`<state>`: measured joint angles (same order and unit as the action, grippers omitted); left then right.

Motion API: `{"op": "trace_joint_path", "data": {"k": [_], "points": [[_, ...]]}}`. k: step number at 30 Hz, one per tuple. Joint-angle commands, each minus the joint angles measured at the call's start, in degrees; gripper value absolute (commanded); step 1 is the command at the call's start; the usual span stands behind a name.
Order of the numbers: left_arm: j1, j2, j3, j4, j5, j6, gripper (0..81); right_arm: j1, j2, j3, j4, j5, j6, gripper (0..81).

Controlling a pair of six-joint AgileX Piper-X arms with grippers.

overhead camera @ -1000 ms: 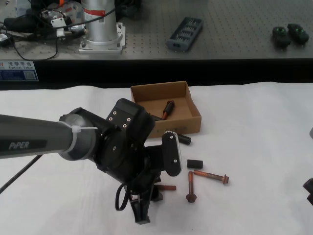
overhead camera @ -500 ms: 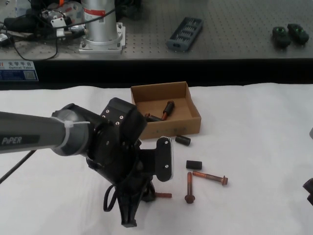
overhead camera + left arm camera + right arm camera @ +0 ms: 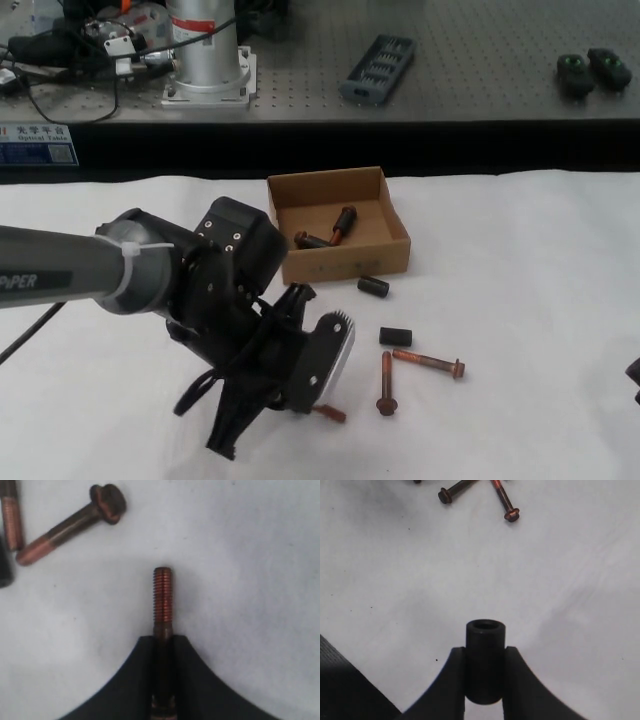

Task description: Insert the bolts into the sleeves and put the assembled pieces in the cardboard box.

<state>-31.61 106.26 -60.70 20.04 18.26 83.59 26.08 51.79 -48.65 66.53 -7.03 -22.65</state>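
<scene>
The cardboard box [image 3: 350, 265] is sitting toward the far side of the white counter [image 3: 520, 290], with two assembled pieces [image 3: 340, 222] lying inside it. Compared with a second ago, the left arm [image 3: 90, 270] is pulling back toward the left and rolling its wrist. The left end effector [image 3: 162, 642] is gripping a bolt [image 3: 162, 595] by the shank, with the threaded tip sticking out ahead. In the high view that bolt is now pointing at a tilt rather than lying level. The right end effector [image 3: 485, 651] is gripping a sleeve [image 3: 485, 632], its bore facing outward. With both halves in hand, mating them looks like the next step. Bare counter is lying open to the right of the two loose bolts [image 3: 387, 382] and two loose sleeves [image 3: 397, 335]. The box wall is standing well apart from the left end effector.
</scene>
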Motion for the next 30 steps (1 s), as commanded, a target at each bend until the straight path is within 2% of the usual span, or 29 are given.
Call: {"op": "trace_joint_path", "data": {"k": [1, 8, 11, 19, 28, 30], "points": [[0.45, 0.67, 0.75, 3.25, 1.91, 23.44, 0.6, -0.06, -0.59, -0.10, -1.55, -0.91, -0.56, 2.7], [0.45, 0.67, 0.75, 10.26, 1.91, 51.34, 0.6, -0.06, -0.59, -0.10, -1.25, -0.91, -0.56, 2.7], [0.48, 0.67, 0.75, 13.94, 1.81, 60.14, 0.6, -0.06, -0.59, -0.10, -1.24, -0.91, -0.56, 2.7], [0.48, 0.67, 0.75, 15.00, 1.71, 63.03, 0.6, -0.06, -0.59, -0.10, -1.24, -0.91, -0.56, 2.7], [0.48, 0.67, 0.75, 14.80, 1.71, 61.78, 0.1, -0.06, -0.59, -0.10, -1.24, -0.91, -0.56, 2.7], [0.48, 0.67, 0.75, 14.80, 1.71, 59.64, 5.0, -0.06, -0.59, -0.10, -1.24, -0.91, -0.56, 2.7]]}}
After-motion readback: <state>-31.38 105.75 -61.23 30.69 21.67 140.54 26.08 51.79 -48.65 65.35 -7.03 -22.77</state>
